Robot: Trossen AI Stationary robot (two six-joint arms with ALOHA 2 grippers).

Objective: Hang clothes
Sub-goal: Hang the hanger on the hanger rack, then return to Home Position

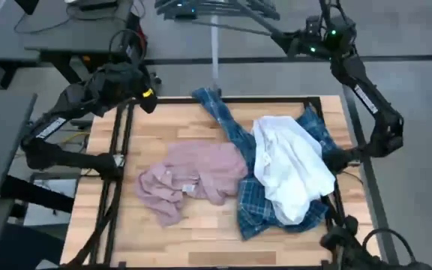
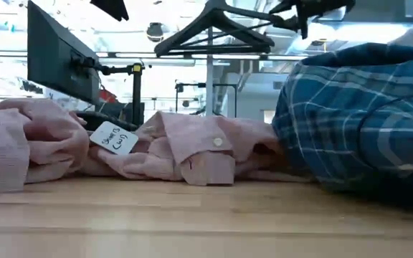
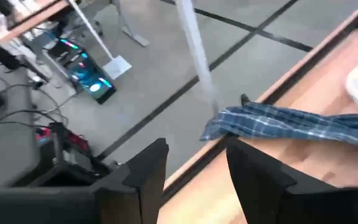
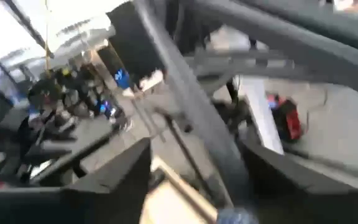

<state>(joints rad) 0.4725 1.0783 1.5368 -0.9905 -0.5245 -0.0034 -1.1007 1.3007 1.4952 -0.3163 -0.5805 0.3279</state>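
Here my right pincer point(image 1: 285, 39) stood wide around a hanger point(image 1: 235, 15); left pincer point(image 1: 150, 96) open. Next: grip the plaid shirt point(image 1: 257, 206).

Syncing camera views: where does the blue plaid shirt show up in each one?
High view: plaid shirt lies right of centre, mostly under the white shirt, one sleeve reaching the table's far edge.
Low view: plaid shirt fills the right side.
Left wrist view: its sleeve drapes over the table edge.
Right wrist view: a bit of it shows at the bottom edge.
Shared landmark: the pink shirt, beside it in the high and low views.
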